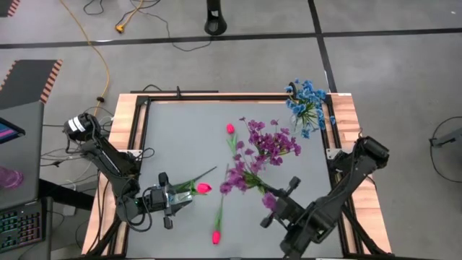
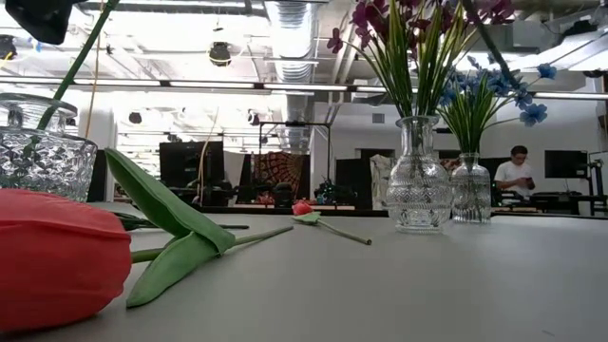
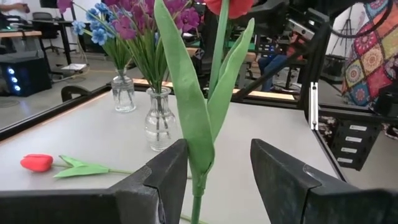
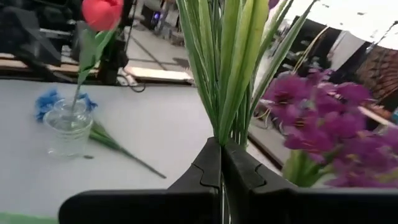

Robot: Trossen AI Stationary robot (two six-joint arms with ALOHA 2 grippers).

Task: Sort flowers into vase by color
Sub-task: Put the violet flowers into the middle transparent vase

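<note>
Seen from above, a grey table [image 1: 180, 137] fills the centre of the frame. At lower left, the left gripper [image 1: 175, 198] is parted around the thin green stem of a pink-red tulip [image 1: 203, 188]. In the left wrist view the stem and its 2 long leaves stand upright between the fingers [image 3: 163, 180], nearer one finger; whether they press it cannot be told. At lower right, the right gripper [image 1: 278, 196] is closed on a purple bunch [image 1: 273, 139] of clustered blossoms over grass-like leaves. The right wrist view shows its fingertips [image 4: 211, 163] pinched on the gathered stems. 2 more tulips are seen: 1 [image 1: 230, 129] above centre, 1 [image 1: 216, 236] at the bottom edge. A blue small-blossom bunch [image 1: 306, 102] is seen at upper right.
</note>
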